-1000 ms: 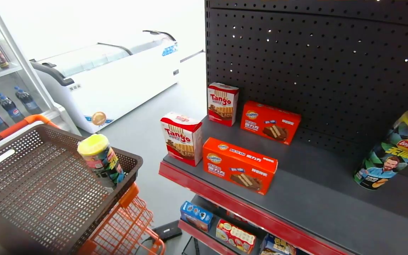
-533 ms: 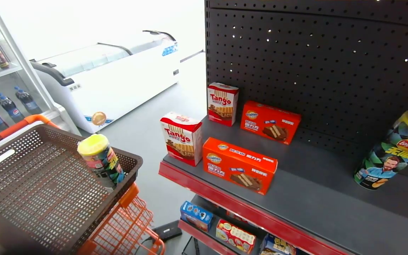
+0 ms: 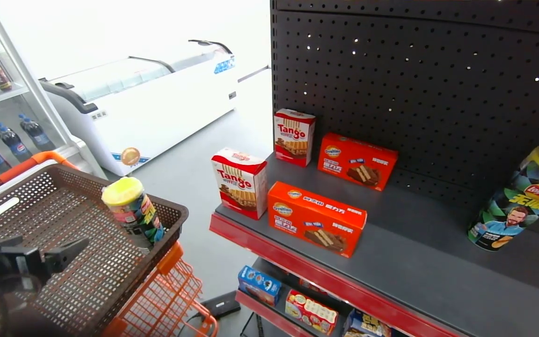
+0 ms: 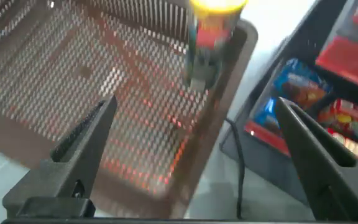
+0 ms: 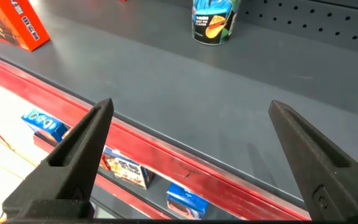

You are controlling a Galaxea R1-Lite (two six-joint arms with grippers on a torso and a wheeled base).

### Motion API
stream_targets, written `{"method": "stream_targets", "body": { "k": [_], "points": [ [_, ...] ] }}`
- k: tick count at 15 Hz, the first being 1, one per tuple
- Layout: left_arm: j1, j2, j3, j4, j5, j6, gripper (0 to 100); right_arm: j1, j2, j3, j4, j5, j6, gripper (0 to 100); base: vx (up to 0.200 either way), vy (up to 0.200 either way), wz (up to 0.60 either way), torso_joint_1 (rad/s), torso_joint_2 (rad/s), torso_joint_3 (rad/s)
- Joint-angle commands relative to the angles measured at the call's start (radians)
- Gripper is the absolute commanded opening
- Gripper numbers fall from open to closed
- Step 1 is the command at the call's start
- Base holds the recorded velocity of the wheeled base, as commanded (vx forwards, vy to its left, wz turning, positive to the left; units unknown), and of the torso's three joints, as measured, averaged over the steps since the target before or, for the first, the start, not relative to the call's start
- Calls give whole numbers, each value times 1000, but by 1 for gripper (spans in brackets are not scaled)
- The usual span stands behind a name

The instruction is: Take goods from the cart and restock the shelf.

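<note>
Both sets of jaws we hold apart: left gripper over the cart basket, chip can just ahead; right gripper above the shelf

White chest freezer, drinks cooler, grey floor

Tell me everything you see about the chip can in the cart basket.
The can is a tall tube with a yellow lid and a bright printed wrap. It stands upright on the floor of the brown mesh basket, close to the corner nearest the shelf. Nothing grips it; the open left gripper is apart from it.
</note>
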Motion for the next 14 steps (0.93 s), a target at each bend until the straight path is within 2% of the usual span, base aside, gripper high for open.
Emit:
{"method": "stream_targets", "body": {
  "k": [1,2,3,5,6,9,12,14],
  "points": [
    [-46,307,26,-308,4,3,100,0,0,0,0,0,0,100,0,0,0,0,0,0],
    [-60,393,37,-441,6,1,100,0,0,0,0,0,0,100,0,0,0,0,0,0],
    [-67,434,46,-501,6,1,100,0,0,0,0,0,0,100,0,0,0,0,0,0],
    [-81,566,74,-687,6,1,100,0,0,0,0,0,0,100,0,0,0,0,0,0],
    [-83,593,76,-725,6,1,100,0,0,0,0,0,0,100,0,0,0,0,0,0],
    [-84,756,57,-941,4,1,100,-1,1,0,0,0,0,100,0,0,0,0,0,0],
    [-97,865,48,-1081,4,4,100,0,1,0,0,0,0,100,0,0,0,0,0,0],
    [-98,906,19,-1099,4,3,100,0,1,0,0,2,0,100,0,0,0,0,0,0]
  ]
}}
